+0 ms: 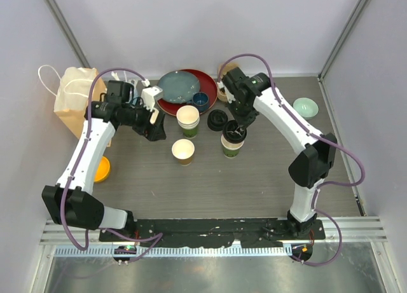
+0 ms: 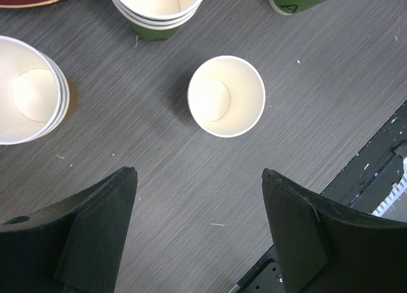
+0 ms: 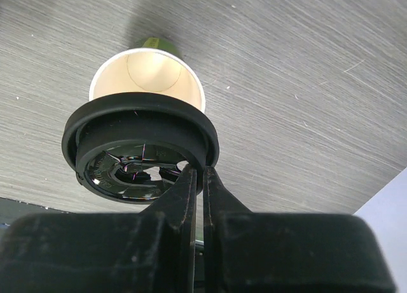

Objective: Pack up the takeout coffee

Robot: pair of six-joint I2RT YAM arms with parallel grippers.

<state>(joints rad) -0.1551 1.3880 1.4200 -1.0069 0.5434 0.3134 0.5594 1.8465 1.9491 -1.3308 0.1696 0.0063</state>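
Note:
My right gripper (image 1: 234, 129) (image 3: 198, 173) is shut on the rim of a black round lid (image 3: 140, 147). It holds the lid tilted just above the open green-sided cup (image 1: 231, 147) (image 3: 147, 77), whose cream inside shows past the lid. The single brown-sided cup (image 1: 183, 151) stands open and upright left of it, and shows in the left wrist view (image 2: 226, 96) from above. My left gripper (image 1: 156, 129) (image 2: 198, 172) is open and empty, up and left of the brown-sided cup, not touching it.
A stack of green nested cups (image 1: 188, 120) (image 2: 158, 7) and a stack of black lids (image 1: 217, 120) stand behind the two cups. Another nested stack (image 2: 28, 89) shows in the left wrist view. Red plate (image 1: 206, 83), paper bag (image 1: 75, 99) and mint bowl (image 1: 305, 106) lie further back.

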